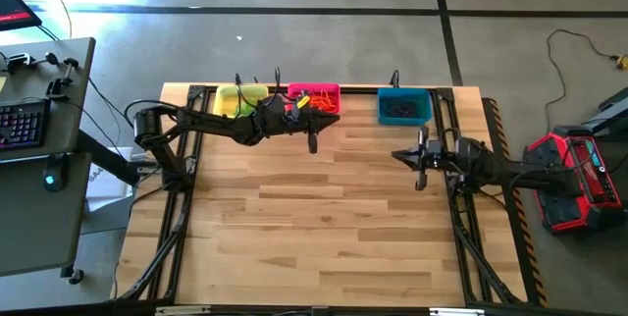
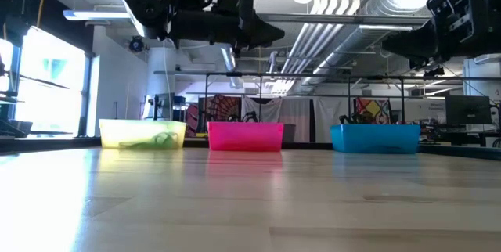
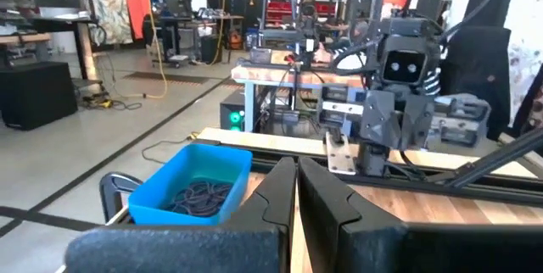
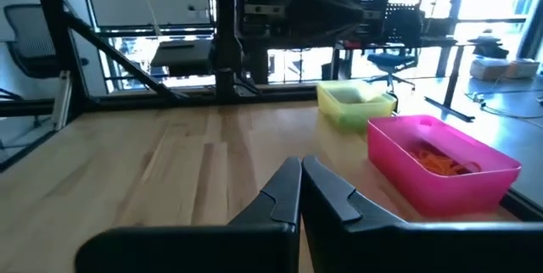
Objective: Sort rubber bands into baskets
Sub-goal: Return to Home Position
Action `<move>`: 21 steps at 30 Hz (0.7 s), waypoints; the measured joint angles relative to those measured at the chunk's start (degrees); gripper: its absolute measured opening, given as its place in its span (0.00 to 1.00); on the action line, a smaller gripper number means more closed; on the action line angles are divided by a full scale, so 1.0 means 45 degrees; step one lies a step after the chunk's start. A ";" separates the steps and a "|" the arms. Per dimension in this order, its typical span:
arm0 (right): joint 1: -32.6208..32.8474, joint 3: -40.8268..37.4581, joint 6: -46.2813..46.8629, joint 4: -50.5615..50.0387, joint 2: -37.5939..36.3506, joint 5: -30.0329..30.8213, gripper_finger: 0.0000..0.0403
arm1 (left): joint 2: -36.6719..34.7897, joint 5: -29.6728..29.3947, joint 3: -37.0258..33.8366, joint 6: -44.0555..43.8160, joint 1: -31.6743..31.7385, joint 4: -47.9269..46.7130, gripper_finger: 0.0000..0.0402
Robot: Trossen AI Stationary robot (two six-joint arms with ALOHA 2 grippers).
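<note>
Three baskets stand in a row along the table's far edge: a yellow one (image 1: pixel 240 100) with green rubber bands, a pink one (image 1: pixel 314 98) with orange bands (image 4: pixel 437 161), and a teal one (image 1: pixel 404 106) with dark bands (image 3: pixel 199 197). My left gripper (image 1: pixel 332 121) is shut and empty. It is held level above the table, just in front of the pink basket, pointing toward the table's right. My right gripper (image 1: pixel 398 155) is shut and empty. It is held above the table in front of the teal basket, pointing left. I see no loose bands on the table.
The wooden tabletop (image 1: pixel 314 228) in front of the baskets is bare planks. Black frame rails (image 1: pixel 177 208) run along its left and right sides. A desk with a keyboard (image 1: pixel 25 125) stands off the table's left and a red case (image 1: pixel 579 179) off its right.
</note>
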 joint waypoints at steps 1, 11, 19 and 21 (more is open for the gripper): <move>0.0000 0.0000 0.0016 -0.0254 -0.0270 0.0013 0.00 | 0.0000 0.0040 -0.0098 0.0011 0.0011 0.0118 0.02; 0.0003 -0.0003 0.0064 -0.2483 -0.2348 0.0588 0.00 | -0.0297 0.0206 -0.0183 0.0630 -0.0087 -0.0426 0.02; 0.0005 -0.0005 -0.0078 -0.2804 -0.2307 0.0970 0.00 | -0.1185 0.0159 -0.0183 0.1054 -0.0116 -0.1456 0.02; 0.0005 -0.0005 -0.0105 -0.2787 -0.2307 0.0967 0.00 | -0.1209 0.0154 -0.0215 0.1167 -0.0193 -0.1449 0.02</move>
